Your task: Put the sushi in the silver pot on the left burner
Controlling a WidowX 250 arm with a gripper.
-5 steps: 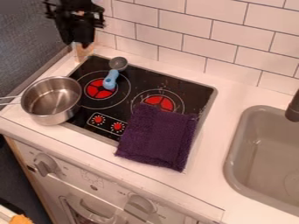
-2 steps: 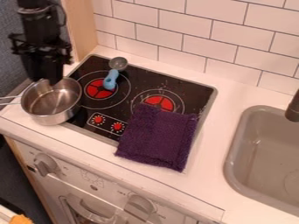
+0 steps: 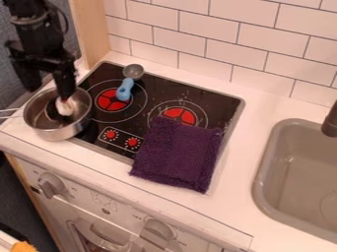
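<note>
One silver pot (image 3: 52, 134) is seen on the left side of a toy kitchen, its thin handle pointed left. It is set partly over the left edge of the black stovetop (image 3: 154, 88), with its middle to the left of the left burner's (image 3: 107, 102) red centre. Inside the pot, toward its right side, a small piece of sushi (image 3: 64, 106) can be made out, partly white and partly dark; its exact shape is blurred. The black pincer (image 3: 47, 92) is held over the pot, tipped downward and spread, with its two fingers well apart. The sushi is seen just below the right-hand finger; whether the two touch cannot be told.

To the right of the pot, a spoon (image 3: 123, 91) is laid on the left burner, its blue handle toward the front and its grey bowl toward the tiled wall (image 3: 204, 29). Farther right of the pot, the front part of the right burner (image 3: 181, 115) is covered by a purple cloth (image 3: 176, 156), which is draped over the stovetop's front edge onto the white worktop (image 3: 253, 118). Farthest right of the pot, a grey sink (image 3: 260, 189) is set into the worktop, with a dark tap (image 3: 330, 122) above it.
</note>
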